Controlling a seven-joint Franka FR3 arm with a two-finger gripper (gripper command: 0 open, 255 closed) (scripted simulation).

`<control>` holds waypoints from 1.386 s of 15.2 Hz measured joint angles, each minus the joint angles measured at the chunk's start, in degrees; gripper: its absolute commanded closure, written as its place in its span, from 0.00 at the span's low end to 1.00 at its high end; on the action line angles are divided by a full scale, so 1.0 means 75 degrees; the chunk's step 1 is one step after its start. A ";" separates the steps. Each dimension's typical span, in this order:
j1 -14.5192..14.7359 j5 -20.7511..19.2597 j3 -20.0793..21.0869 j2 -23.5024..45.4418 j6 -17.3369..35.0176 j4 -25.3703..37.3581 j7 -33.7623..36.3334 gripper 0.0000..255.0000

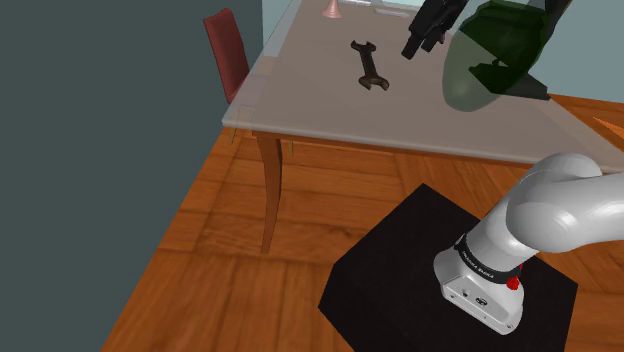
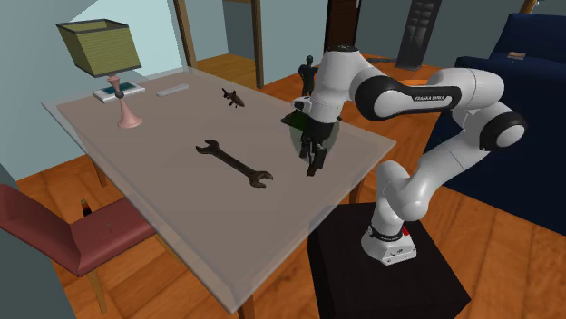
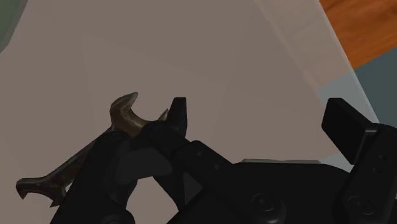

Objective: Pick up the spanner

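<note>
stand [image 1: 400,262]: black box on wood floor, at the table's [image 2: 163,213] near edge
arm [image 2: 426,93]: white; up from the stand, folded at the elbow, reaching forward over the tabletop; hand pointed down, slightly tilted
gripper [image 2: 313,169]: above the table; near the spanner's closer end, apart from it
fingers [image 3: 179,118]: spread wide; clasping nothing; bare tabletop in the gap
spanner [image 2: 234,164]: dark, open-ended at both ends; flat on mid-table
wrist view: spanner head beside one finger, outside the gap; shaft partly hidden by the hand
second exterior view: red chair [image 2: 73,237] at the table's side; farther off, lamp [image 2: 102,50] with olive shade on a pink base
</note>
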 measured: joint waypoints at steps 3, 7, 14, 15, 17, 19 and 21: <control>-0.0114 -0.0025 0.0030 0.0301 0.0127 0.0121 0.0184 0.00; -0.0474 -0.0133 0.0096 0.1483 0.0484 0.0767 0.0763 0.00; -0.1063 -0.0414 0.0109 0.3609 0.0946 0.2080 0.1864 0.00; -0.1137 -0.0454 0.0084 0.3791 0.0966 0.2187 0.2006 0.00; -0.1283 -0.0542 0.0034 0.4388 0.0960 0.2687 0.2296 0.00; -0.1390 -0.0623 0.0010 0.4934 0.0973 0.3110 0.2648 0.00; -0.1511 -0.0692 -0.0067 0.5483 0.0949 0.3576 0.2931 0.00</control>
